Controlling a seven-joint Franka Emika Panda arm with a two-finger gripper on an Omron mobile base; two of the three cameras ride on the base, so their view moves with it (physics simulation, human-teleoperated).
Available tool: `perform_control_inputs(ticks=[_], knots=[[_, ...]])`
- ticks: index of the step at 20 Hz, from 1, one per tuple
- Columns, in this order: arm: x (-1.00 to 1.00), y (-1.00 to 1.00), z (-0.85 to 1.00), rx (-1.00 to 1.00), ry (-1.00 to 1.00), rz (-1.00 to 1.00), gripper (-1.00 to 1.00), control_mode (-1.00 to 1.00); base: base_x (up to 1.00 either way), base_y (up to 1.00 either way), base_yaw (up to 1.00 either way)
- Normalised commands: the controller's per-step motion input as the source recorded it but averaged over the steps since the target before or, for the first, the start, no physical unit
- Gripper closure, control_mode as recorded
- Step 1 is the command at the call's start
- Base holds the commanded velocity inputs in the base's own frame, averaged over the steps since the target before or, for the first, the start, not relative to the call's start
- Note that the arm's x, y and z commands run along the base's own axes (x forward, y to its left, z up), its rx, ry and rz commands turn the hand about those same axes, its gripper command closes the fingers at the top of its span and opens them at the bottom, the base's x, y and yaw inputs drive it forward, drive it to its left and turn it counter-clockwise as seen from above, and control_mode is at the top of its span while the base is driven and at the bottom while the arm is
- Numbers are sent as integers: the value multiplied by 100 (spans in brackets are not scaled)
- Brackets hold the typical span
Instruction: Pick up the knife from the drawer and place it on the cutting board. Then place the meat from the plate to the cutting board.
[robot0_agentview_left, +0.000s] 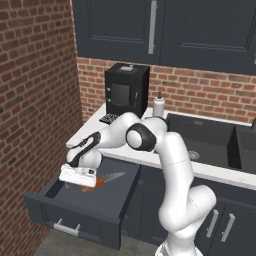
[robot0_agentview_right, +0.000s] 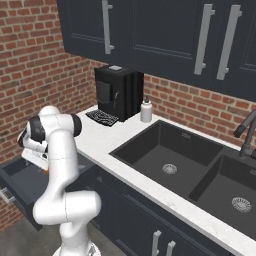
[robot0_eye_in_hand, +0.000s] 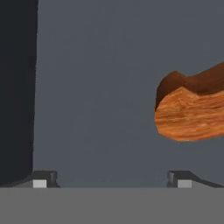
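Gripper (robot0_agentview_left: 85, 181) lowered into the open drawer (robot0_agentview_left: 80, 205), fingers spread wide with nothing between them; in the hand view, fingertips (robot0_eye_in_hand: 43, 180) set far apart at the bottom edge, above the grey drawer floor. Arm rising from the base, elbow bent high over the counter edge, forearm reaching down and toward the brick side wall (robot0_agentview_left: 30, 100), white hand held roughly level just above the drawer's interior. Knife (robot0_agentview_left: 102, 181) lying in the drawer just beside the hand, orange handle nearest the fingers, silver blade pointing toward the drawer's right side; in the hand view, orange wood-grained handle (robot0_eye_in_hand: 192, 111) seen at the right edge, outside the gap between the fingertips; contact with a finger not discernible. Drawer pulled fully out below the white counter (robot0_agentview_left: 150, 157), silver bar handle on its front. On the counter near the back wall: black coffee machine (robot0_agentview_left: 126, 90) toward the left corner, small white bottle (robot0_agentview_left: 159, 105) just beside it. Dark double sink (robot0_agentview_right: 185, 165) set into the counter further right.
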Motion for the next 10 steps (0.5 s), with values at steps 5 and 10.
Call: perform_control_inputs(ticks=[5,10], knots=[[31,-18,11,2,11,-29,-100,-100,0,0,0],[3,-21,0,-13,7,-21,-100,-100,0,0,0]])
